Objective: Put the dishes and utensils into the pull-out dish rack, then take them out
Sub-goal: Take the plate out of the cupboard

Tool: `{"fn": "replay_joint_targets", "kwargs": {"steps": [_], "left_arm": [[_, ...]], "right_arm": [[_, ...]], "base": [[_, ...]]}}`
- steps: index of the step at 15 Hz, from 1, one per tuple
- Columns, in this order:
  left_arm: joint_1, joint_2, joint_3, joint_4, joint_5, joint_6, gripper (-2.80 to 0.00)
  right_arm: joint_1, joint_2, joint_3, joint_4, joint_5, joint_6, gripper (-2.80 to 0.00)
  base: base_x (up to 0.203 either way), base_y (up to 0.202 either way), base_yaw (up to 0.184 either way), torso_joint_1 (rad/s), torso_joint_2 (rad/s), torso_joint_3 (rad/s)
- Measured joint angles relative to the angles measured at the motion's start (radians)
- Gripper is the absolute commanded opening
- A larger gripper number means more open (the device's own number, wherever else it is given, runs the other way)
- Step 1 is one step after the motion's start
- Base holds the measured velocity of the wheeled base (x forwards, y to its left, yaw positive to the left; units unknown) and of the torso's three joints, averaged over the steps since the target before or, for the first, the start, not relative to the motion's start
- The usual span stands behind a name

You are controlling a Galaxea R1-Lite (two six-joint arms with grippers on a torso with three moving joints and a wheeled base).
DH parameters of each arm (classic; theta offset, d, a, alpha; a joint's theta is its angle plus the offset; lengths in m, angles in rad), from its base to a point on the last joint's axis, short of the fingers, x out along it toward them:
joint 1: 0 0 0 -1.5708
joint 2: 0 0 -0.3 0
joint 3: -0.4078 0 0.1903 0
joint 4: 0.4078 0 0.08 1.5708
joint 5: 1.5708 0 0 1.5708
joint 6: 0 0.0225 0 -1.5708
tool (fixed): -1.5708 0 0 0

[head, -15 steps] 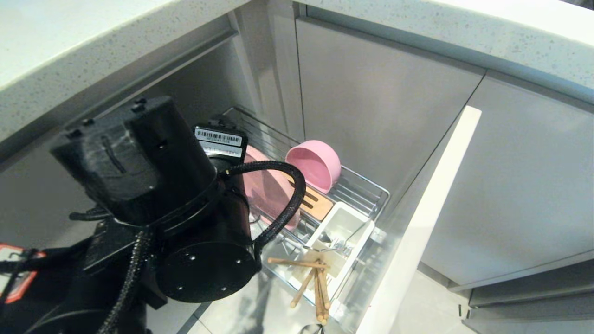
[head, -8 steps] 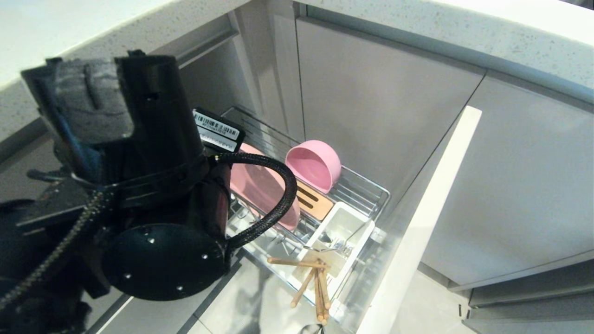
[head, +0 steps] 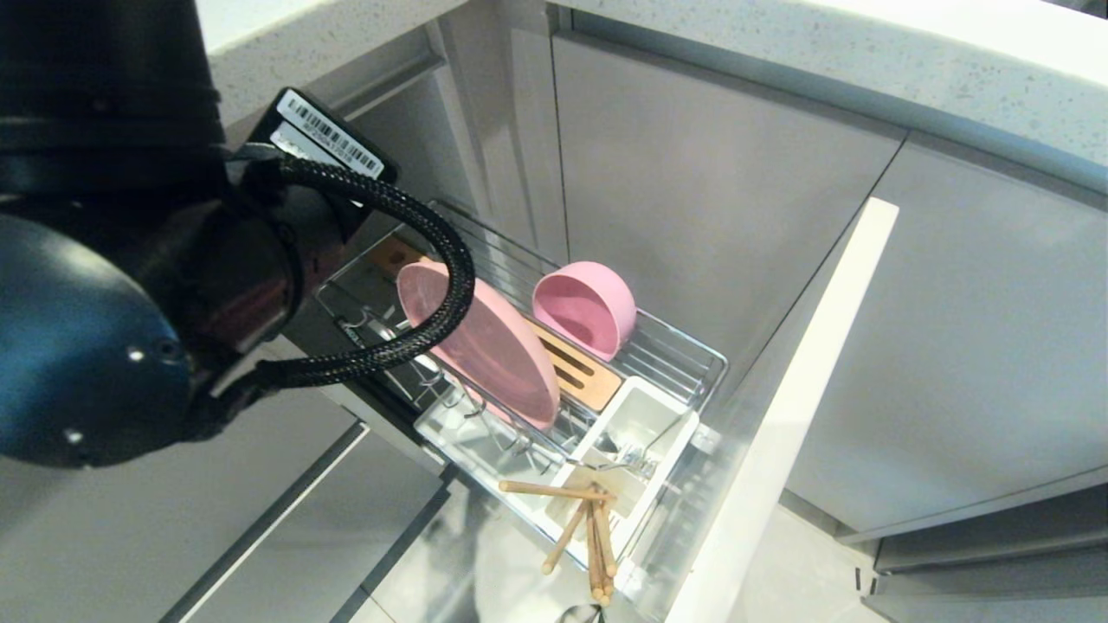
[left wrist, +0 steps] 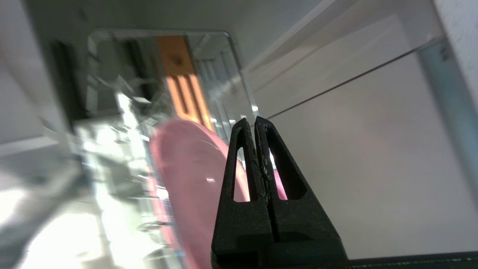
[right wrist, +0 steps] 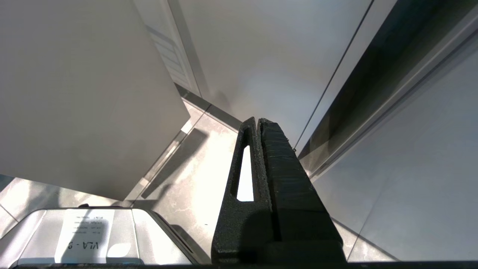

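Left gripper (left wrist: 255, 121) now higher, plate (head: 485, 346) uncovered.

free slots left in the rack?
Open rack stretch: wood strip between pink plate and pink bowl, plus the rear end behind the plate. Crowded: white utensil box, chopsticks sprawled across its front.

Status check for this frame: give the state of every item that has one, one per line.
pull-out dish rack: pulled out
pink plate: on edge in the rack
pink bowl: on its side in the rack
chopsticks: in the white utensil box, ends sticking out
left gripper: shut, empty, above the plate
right gripper: shut, empty, away from the rack
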Motion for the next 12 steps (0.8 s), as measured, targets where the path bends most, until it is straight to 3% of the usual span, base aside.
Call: {"fn": "replay_joint_targets", "kwargs": {"steps": [6, 10, 12], "left_arm": [[0.002, -0.029, -0.250, 0.553, -0.011, 0.023, -2.80], [0.002, -0.032, -0.419, 0.703, -0.057, 0.086, -2.80], [0.003, -0.033, -0.515, 0.718, -0.132, 0.147, -2.80]], "right_arm": [[0.000, 0.000, 0.000, 0.000, 0.000, 0.000, -2.80], [0.000, 0.000, 0.000, 0.000, 0.000, 0.000, -2.80], [0.000, 0.000, 0.000, 0.000, 0.000, 0.000, -2.80]], "base": [[0.000, 0.000, 0.000, 0.000, 0.00, 0.000], [0.000, 0.000, 0.000, 0.000, 0.00, 0.000], [0.000, 0.000, 0.000, 0.000, 0.00, 0.000]]}}
